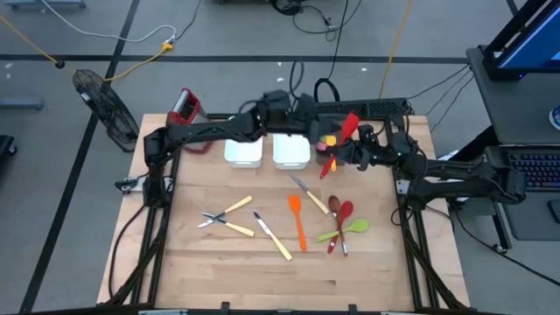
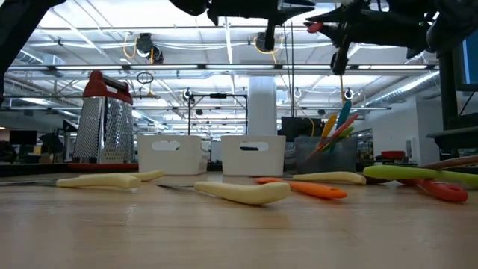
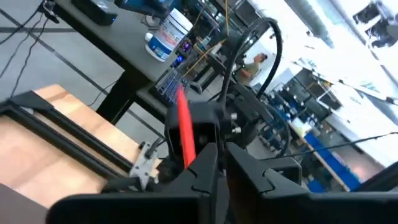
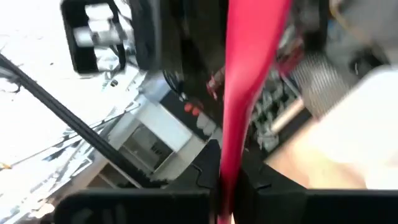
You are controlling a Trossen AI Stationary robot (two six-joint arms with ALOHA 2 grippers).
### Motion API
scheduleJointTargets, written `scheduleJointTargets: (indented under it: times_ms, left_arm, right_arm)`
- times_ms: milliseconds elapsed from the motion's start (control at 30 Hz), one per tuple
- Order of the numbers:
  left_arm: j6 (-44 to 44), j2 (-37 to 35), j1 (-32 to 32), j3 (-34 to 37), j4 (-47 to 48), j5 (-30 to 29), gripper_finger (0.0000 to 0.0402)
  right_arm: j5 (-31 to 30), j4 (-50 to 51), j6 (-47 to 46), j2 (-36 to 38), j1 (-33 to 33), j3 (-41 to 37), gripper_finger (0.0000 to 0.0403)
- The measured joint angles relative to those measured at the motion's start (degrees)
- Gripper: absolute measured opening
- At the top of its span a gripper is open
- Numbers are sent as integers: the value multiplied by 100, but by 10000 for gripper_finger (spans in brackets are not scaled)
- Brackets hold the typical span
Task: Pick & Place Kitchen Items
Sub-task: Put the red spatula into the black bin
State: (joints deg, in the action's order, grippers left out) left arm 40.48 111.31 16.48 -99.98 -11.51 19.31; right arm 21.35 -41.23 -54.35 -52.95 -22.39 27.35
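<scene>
Nearest on the wooden table, the smooth orange spatula, glossy green spoon and yellow-handled metal pieces lie loose. At the far right, above the dark bin, the right gripper is clamped on the slim red spatula. The left gripper is opening beside it, so that one should move clear before the right lowers it straight in.

Pale wood table — matt; perforated metal grater — shiny; spatula of smooth orange plastic.
</scene>
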Motion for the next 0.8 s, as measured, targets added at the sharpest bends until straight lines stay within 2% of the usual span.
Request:
scheduleJointTargets:
  times_ms: [200, 300, 433, 533, 633, 800]
  left_arm:
    - [-515, -125, 403, 0, 295, 861, 59]
    - [-896, -156, 478, 0, 616, 817, 62]
    - [-1138, -145, 434, 0, 950, 759, 62]
    - [-1462, -151, 320, -1, 1360, 292, 63]
    - [-1663, -139, 211, 0, 1581, -64, 63]
    - [-1775, -147, 90, 0, 1656, -144, 63]
  right_arm:
    - [961, 1444, -971, 265, -753, 0, 5]
    - [1732, 1874, -1639, 253, -1440, -4, 5]
    - [3269, 1889, -2868, -45, -2343, 112, 5]
    - [4348, 1873, -3748, -482, -2725, 345, 5]
    - [4508, 2087, -4034, -1071, -2954, 704, 5]
    - [4615, 2246, -3933, -2007, -3211, 1382, 6]
